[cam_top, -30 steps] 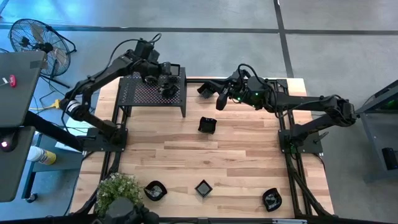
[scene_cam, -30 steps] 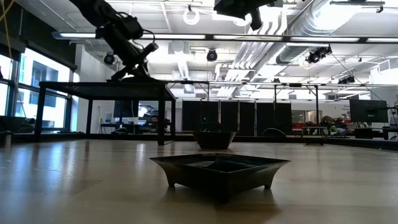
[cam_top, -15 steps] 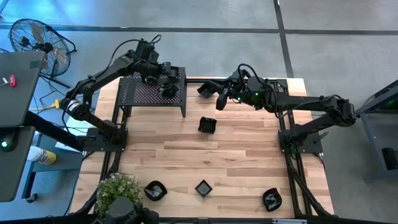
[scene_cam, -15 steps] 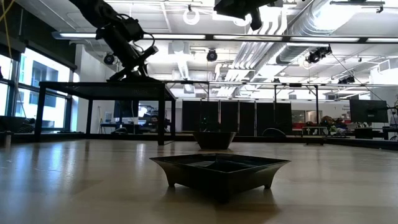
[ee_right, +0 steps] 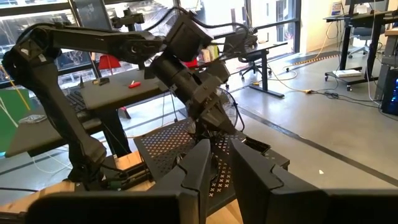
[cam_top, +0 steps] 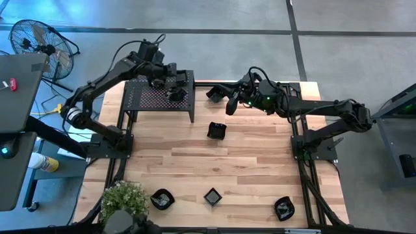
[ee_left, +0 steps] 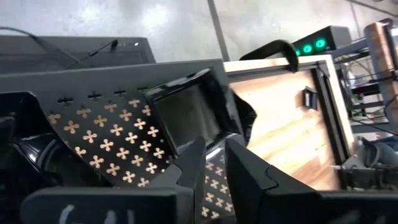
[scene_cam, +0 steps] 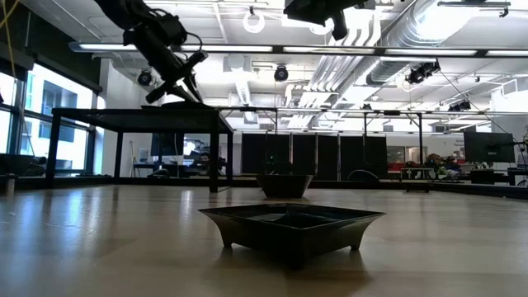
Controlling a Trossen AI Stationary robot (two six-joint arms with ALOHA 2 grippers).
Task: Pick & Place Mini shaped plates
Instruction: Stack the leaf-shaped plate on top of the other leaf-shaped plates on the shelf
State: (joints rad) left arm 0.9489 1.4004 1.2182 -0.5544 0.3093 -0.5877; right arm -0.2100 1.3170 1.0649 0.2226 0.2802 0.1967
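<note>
Nearest the low camera, one plate [scene_cam: 290, 223] sits on the table. Farther back, over the shelf [cam_top: 151, 97], the left gripper [cam_top: 170, 83] has lifted, fingers parted, off a plate [cam_top: 177, 95] apparently delivered there. Beyond, right gripper [cam_top: 222, 97] hovers, fingers slightly apart, empty.

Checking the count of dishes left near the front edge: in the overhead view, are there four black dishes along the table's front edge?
No. Only three black dishes lie there; a fourth sits mid-table.

Plates [cam_top: 175, 95] on shelf [cam_top: 146, 97], others [cam_top: 212, 195] on table [cam_top: 247, 156].
</note>
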